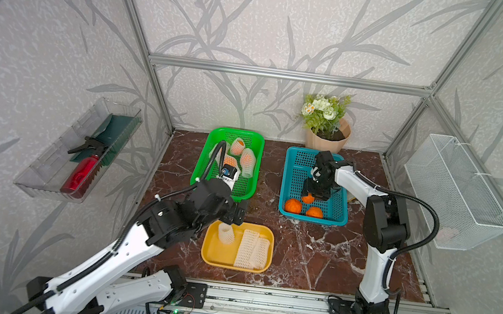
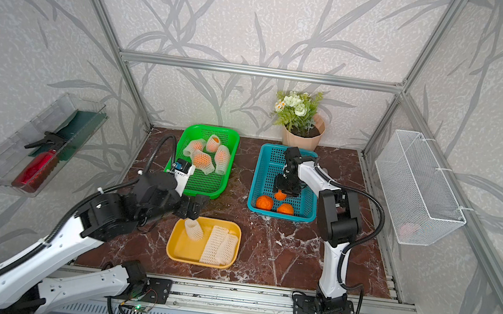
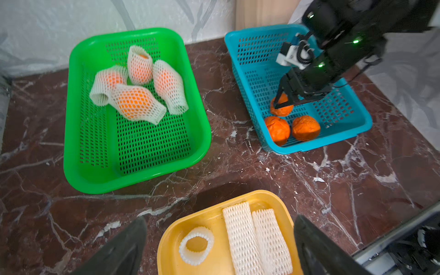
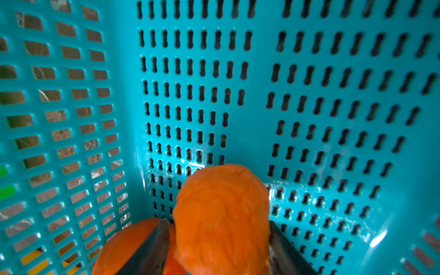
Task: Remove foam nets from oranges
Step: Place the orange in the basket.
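Leaf-patterned wallpaper and aluminium framing close in a red-brown marbled tabletop (image 1: 312, 263). Only the top views take in the white wire basket (image 1: 457, 193) on the side wall, the clear shelf (image 1: 43, 169) carrying a red spray bottle (image 1: 82, 173), and the potted flowers (image 1: 326, 121).

The left wrist view looks down the hollow of a foam net (image 3: 182, 247) standing on end in the smooth yellow tray (image 1: 215, 254), beside two flattened foam nets (image 3: 240, 238). The left fingers (image 3: 123, 250) hang spread wide above that tray, holding nothing.

In the perforated green basket (image 3: 73, 142) lie netted oranges (image 3: 135, 102), their sleeves a soft diamond mesh. The slotted blue basket (image 3: 309, 146) holds three bare, lumpy oranges (image 3: 277, 129). The right wrist view shows one orange (image 4: 221, 214) close between the right fingers (image 4: 152, 247). Whether they press it cannot be told.
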You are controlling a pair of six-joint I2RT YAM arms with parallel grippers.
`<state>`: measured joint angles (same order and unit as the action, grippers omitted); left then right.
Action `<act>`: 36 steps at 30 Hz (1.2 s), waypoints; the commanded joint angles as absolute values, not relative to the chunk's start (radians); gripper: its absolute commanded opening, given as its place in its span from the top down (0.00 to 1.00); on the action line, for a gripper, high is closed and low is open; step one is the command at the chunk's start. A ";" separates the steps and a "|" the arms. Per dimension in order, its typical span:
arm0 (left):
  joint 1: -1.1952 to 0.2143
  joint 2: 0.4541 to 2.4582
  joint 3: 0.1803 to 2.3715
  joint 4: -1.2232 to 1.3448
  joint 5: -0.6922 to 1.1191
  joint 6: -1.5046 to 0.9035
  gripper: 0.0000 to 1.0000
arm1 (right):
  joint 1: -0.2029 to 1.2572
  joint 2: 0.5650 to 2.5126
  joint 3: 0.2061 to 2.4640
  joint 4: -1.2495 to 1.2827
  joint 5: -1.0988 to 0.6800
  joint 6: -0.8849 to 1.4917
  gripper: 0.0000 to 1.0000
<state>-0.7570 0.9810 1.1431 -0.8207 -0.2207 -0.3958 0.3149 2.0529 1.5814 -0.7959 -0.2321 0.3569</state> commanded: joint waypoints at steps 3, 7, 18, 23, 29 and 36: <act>-0.619 1.128 1.199 -0.798 -0.157 -0.545 0.05 | 0.295 2.003 1.521 -0.754 -0.338 0.348 0.28; -0.514 1.217 1.215 -0.765 -0.134 -0.617 0.05 | 0.280 1.934 1.479 -0.739 -0.362 0.342 0.21; -0.266 1.472 1.295 -0.652 -0.078 -0.710 0.05 | 0.277 1.605 1.330 -0.689 -0.480 0.282 0.04; -0.201 1.628 1.352 -0.562 -0.017 -0.749 0.05 | 0.314 1.438 1.245 -0.645 -0.532 0.252 0.01; -0.167 1.812 1.465 -0.521 0.005 -0.787 0.05 | 0.358 1.275 1.171 -0.634 -0.576 0.251 0.01; -0.131 1.953 1.514 -0.444 0.052 -0.899 0.05 | 0.396 1.134 1.041 -0.612 -0.606 0.293 0.01</act>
<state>-0.1478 1.9224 1.4879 -0.4904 0.0273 -0.8131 0.3904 1.1671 1.0771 -0.6258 -0.5652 0.2733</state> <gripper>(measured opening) 0.948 0.992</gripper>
